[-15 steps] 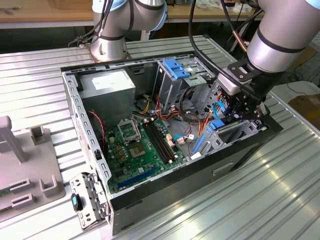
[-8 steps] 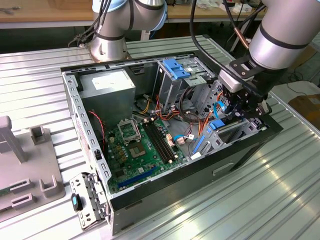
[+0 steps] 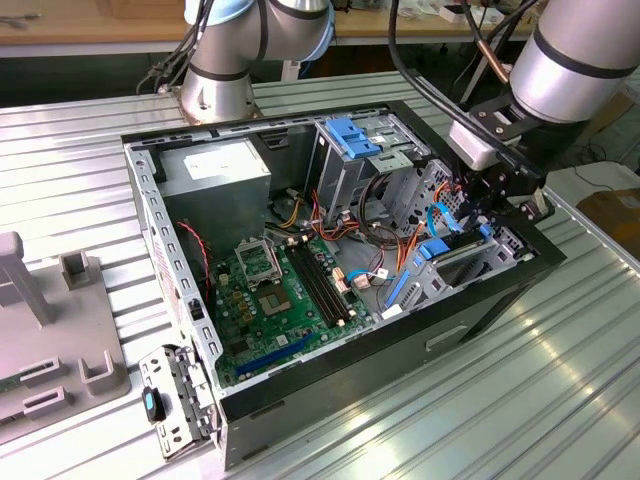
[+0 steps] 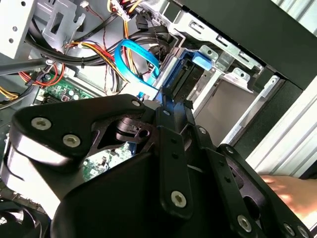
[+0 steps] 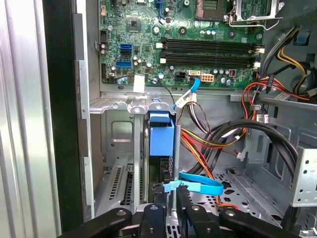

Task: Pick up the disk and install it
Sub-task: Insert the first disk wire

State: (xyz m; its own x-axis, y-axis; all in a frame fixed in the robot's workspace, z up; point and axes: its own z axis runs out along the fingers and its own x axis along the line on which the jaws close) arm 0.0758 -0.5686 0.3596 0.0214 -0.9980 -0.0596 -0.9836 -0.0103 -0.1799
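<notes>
My gripper [image 5: 171, 210] is clamped on the disk [image 5: 162, 141], holding it upright on edge, partway down in the grey drive bay [image 5: 119, 144] at the case's front corner, beside the motherboard [image 5: 178, 44].

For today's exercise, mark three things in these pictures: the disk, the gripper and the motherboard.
Disk [image 5: 161, 141]: first wrist view, on its blue side rail.
Gripper [image 5: 171, 201]: first wrist view, midway between its fingertips.
Motherboard [image 3: 262, 300]: exterior view, on the green board near the processor socket.
</notes>
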